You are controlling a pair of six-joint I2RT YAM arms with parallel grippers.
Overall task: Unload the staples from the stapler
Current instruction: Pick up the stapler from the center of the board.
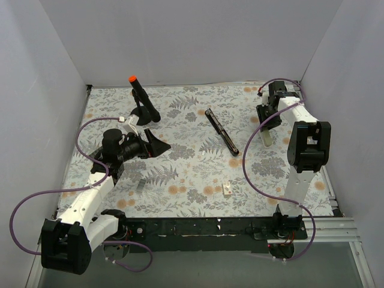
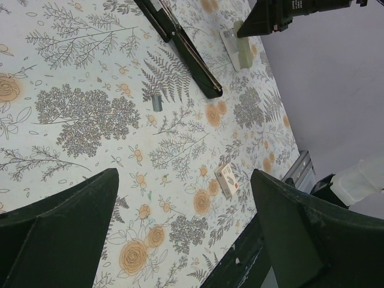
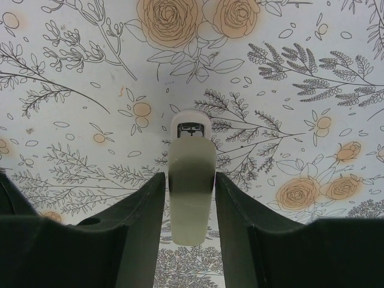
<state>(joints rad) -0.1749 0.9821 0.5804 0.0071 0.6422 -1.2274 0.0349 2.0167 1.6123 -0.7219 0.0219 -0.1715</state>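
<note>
The stapler (image 1: 222, 132) is a slim black bar with a silvery inner strip. It lies flat on the flowered mat at centre right and also shows in the left wrist view (image 2: 186, 48). My left gripper (image 1: 159, 144) is open and empty at left centre, well left of the stapler; in its own view (image 2: 185, 174) mat and a small white box lie between the fingers. My right gripper (image 1: 264, 129) is at the far right, its fingers part open on both sides of a cream oblong object (image 3: 191, 198) that points down at the mat, right of the stapler.
A black post with an orange tip (image 1: 141, 96) stands on a round base at the back left. A small white box (image 1: 227, 189) lies near the front edge, also in the left wrist view (image 2: 228, 180). A small grey piece (image 1: 139, 185) lies at front left. Walls enclose the table.
</note>
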